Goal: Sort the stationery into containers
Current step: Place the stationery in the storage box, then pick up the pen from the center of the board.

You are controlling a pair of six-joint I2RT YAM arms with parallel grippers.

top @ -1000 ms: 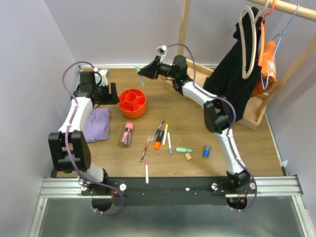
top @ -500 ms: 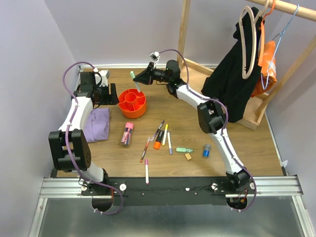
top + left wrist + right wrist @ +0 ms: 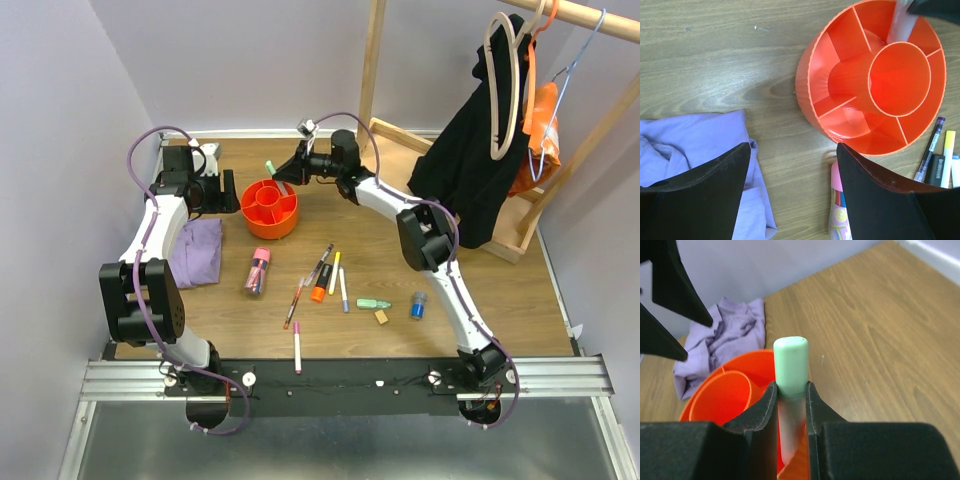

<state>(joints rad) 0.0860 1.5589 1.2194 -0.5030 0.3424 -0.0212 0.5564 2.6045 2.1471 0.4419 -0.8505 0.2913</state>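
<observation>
top view: orange tub (image 3: 268, 228) on the wooden table (image 3: 480, 290), upper left of centre. right gripper (image 3: 283, 173) just above the tub's upper edge, fingers pressed onto a pale green highlighter (image 3: 270, 167), cap up. left gripper (image 3: 229, 193) just left of the tub, low over the table. purple cloth (image 3: 196, 252) below it, at the left. loose on the table, lower centre: pink-capped tube (image 3: 258, 271), a fan of slim pens (image 3: 322, 266), orange marker (image 3: 318, 293), pink pen (image 3: 296, 353) nearest the bottom edge, second green highlighter (image 3: 374, 304), tan eraser (image 3: 381, 317), blue cylinder (image 3: 418, 305).

left wrist view: left gripper (image 3: 792, 150) spread wide, nothing between the fingers (image 3: 715, 190). orange tub (image 3: 802, 95) at upper right, apart from both fingers. blurred body of the pale green highlighter (image 3: 900, 25) at the top edge, meeting the upper rim of the central cup (contact with the plastic not resolvable).

right wrist view: right gripper (image 3: 790, 390) pinching the pale green highlighter (image 3: 791, 360) upright at mid-frame, lower end over the orange tub (image 3: 735, 365). purple cloth (image 3: 725, 335) behind, at the left.
</observation>
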